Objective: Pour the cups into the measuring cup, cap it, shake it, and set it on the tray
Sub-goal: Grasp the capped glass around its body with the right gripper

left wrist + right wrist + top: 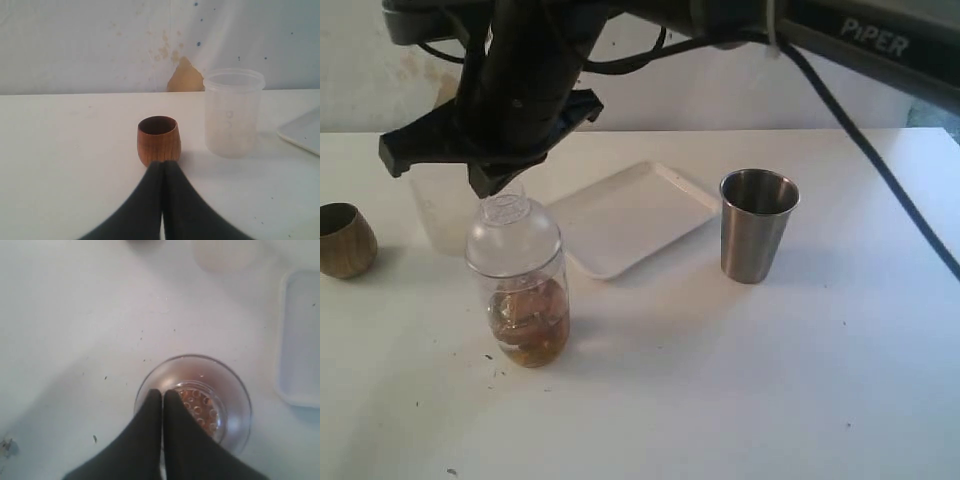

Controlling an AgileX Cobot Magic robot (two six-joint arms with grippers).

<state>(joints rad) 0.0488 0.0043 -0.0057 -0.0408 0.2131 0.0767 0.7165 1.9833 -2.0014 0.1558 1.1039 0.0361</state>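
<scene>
The clear measuring cup (528, 322) stands at the front left with brown liquid in its lower part and a clear dome cap (512, 238) on top. My right gripper (492, 186) reaches across and hangs just above the cap, shut and empty; from the right wrist, its tips (163, 392) sit over the cap's strainer holes (200, 407). The brown wooden cup (345, 240) stands upright at the far left. My left gripper (163, 163) is held up, just in front of the wooden cup (158, 139), shut and empty. The steel tumbler (757, 226) stands upright right of the white tray (632, 216).
A frosted white cup (440, 212) stands behind the measuring cup, between the wooden cup and the tray; it is also in the left wrist view (233, 113). A black cable (880, 165) hangs across the right side. Dark specks dot the white table (720, 400).
</scene>
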